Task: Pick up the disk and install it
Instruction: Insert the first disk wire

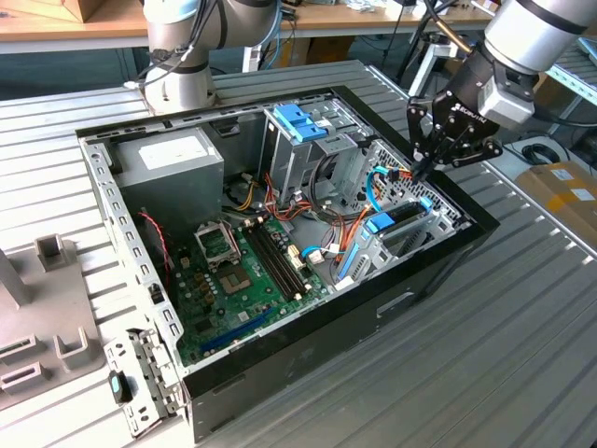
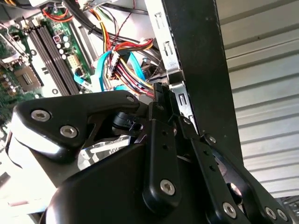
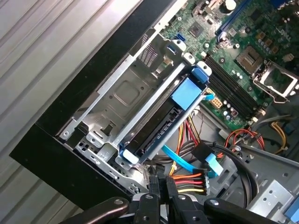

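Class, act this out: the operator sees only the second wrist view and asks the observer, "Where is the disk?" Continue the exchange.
Observer: In the first wrist view the disk sits in the metal bay by the case's black wall.
Operator: Is the tool holding it?
Observer: No. In the exterior view the tool hangs above the disk, apart from it.
Operator: Anything else blue nearby?
Observer: A blue latch tops the drive cage, towards the exterior view's left of the disk.
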### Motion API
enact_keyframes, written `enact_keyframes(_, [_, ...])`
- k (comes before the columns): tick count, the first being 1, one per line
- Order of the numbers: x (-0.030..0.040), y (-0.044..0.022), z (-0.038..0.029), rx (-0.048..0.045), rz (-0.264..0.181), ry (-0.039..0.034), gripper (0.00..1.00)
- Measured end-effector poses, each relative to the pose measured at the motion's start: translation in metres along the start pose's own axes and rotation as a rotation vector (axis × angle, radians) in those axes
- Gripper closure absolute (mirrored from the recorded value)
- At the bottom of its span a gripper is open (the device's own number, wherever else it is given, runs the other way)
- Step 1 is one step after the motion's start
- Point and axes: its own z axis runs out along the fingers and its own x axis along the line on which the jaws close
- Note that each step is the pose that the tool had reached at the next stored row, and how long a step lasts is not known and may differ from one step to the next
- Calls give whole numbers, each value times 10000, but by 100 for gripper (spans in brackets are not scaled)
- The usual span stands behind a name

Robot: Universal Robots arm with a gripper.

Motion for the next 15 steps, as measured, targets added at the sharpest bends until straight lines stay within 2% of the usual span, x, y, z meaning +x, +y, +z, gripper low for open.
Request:
enact_keyframes(10, [8, 25, 1, 44, 387, 10, 83])
enact_keyframes(15, [41, 64, 2, 61, 530, 14, 83])
